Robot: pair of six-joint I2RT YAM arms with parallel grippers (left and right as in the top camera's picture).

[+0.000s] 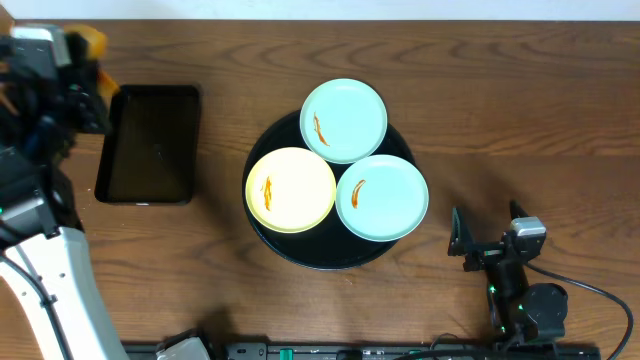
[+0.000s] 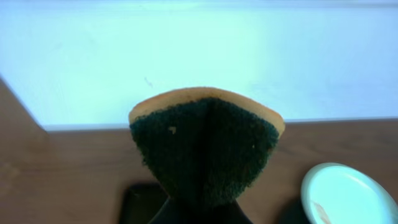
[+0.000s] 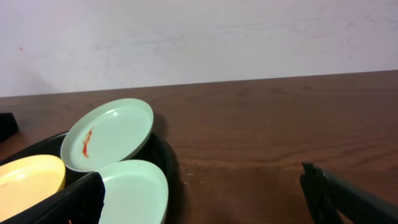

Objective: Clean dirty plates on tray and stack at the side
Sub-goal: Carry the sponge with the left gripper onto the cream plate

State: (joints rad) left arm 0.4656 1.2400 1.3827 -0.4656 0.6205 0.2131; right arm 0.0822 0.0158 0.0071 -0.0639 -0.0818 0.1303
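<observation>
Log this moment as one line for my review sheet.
left tool: shut on sponge, left of tray | right tool: open, right of tray | plates: three on tray, all smeared | stacked: none yet

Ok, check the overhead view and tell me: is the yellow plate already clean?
No, the yellow plate bears an orange-brown smear near its left edge as it sits on the black tray.

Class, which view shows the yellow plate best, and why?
Overhead: the yellow plate shows whole and unblocked. Right wrist catches only part of it at the lower left edge; left wrist misses it.
</observation>
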